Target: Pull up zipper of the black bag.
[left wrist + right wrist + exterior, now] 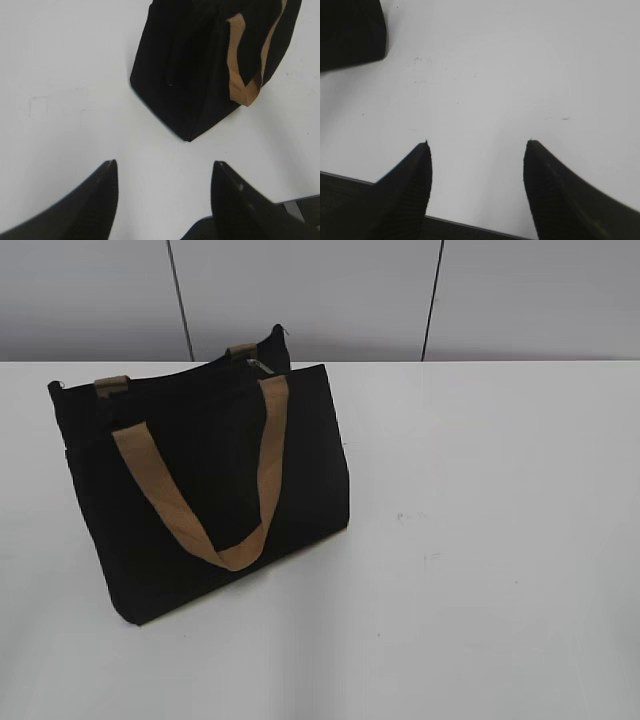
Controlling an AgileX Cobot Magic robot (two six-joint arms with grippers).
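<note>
The black bag stands upright on the left of the white table, a tan handle hanging down its front panel. A small silvery glint, the zipper pull, sits at the right end of the bag's top edge; the zip line itself is too dark to make out. The bag also shows at the top of the left wrist view, and a corner of it in the right wrist view. My left gripper is open and empty, short of the bag. My right gripper is open and empty over bare table.
The white table stretches to the right of the bag. A grey panelled wall stands behind it. The table's near edge shows under my right gripper. Neither arm shows in the exterior view.
</note>
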